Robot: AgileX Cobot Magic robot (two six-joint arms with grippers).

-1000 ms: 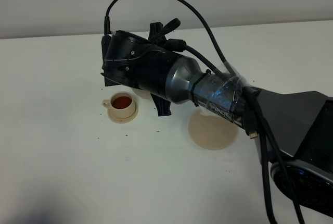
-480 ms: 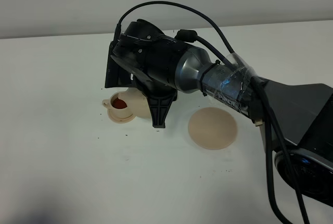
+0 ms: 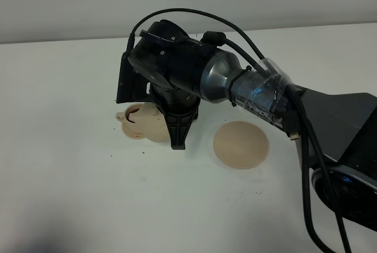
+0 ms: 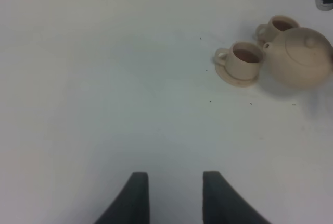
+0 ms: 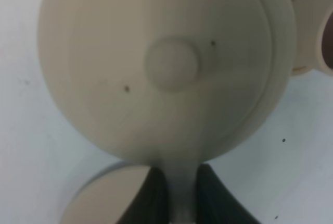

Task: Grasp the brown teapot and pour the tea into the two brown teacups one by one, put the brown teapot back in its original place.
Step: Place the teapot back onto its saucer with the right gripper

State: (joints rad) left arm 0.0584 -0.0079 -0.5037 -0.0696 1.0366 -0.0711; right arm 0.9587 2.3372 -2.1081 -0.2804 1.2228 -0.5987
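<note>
Holding the teapot (image 5: pixel 156 62) by its handle, right gripper (image 5: pixel 177 195) pinched tight on it. Teapot right beside the two cups (image 4: pixel 244 60), both with tea inside, at about nine o'clock from the big flat saucer (image 3: pixel 240 145). Left gripper (image 4: pixel 170 195) spread apart, holding nothing. Next job, probably: keep the pot beside the cup at its spout, tilt it over that cup as if to pour.

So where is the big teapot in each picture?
Exterior high: the brown teapot peeks out under the right arm, left of the flat saucer.
Left wrist: far corner, beside two filled teacups.
Right wrist: fills the picture, lid knob central, handle in the right end effector.
Shared landmark: the teacup touching its spout.
</note>
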